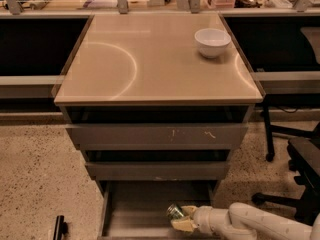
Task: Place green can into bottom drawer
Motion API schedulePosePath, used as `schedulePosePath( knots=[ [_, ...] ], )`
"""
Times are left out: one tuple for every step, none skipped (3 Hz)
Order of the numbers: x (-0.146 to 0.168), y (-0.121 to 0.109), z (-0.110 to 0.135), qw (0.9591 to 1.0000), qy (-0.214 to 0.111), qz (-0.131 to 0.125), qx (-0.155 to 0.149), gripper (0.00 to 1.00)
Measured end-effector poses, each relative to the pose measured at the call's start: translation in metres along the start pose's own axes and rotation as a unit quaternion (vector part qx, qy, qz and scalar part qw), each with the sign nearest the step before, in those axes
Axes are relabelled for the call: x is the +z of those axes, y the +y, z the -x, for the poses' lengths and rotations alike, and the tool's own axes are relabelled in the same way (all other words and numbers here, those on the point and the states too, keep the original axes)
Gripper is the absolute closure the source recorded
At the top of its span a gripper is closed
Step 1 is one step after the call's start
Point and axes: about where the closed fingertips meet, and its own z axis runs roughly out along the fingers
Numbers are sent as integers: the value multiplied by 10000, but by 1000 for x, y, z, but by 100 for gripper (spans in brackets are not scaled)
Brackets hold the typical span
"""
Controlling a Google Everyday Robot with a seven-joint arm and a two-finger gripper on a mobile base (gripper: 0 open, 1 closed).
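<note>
Below the bench's (150, 59) front edge, over the bottom drawer (135, 206), my jaws clamp the can (174, 211); I should lower before releasing.

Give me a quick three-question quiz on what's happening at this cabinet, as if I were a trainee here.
1. True or false: the green can lies on the cabinet top beside the white bowl.
2. The gripper hangs at the bottom right of the view, over which drawer? A) top B) middle C) bottom
3. Fill in: the gripper's jaws are shut on the ____.
Key: 1 false; the white bowl sits up there, but the can is in the gripper, down low. 2 C, the pulled-out bottom drawer. 3 green can.
</note>
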Motion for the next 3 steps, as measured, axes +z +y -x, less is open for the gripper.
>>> schedulePosePath(
  knots=[
    [23,-11,-31,9988,450,23,178,100],
    [45,-27,-53,9965,779,44,283,100],
    [55,-44,-69,9946,964,27,395,100]
  ],
)
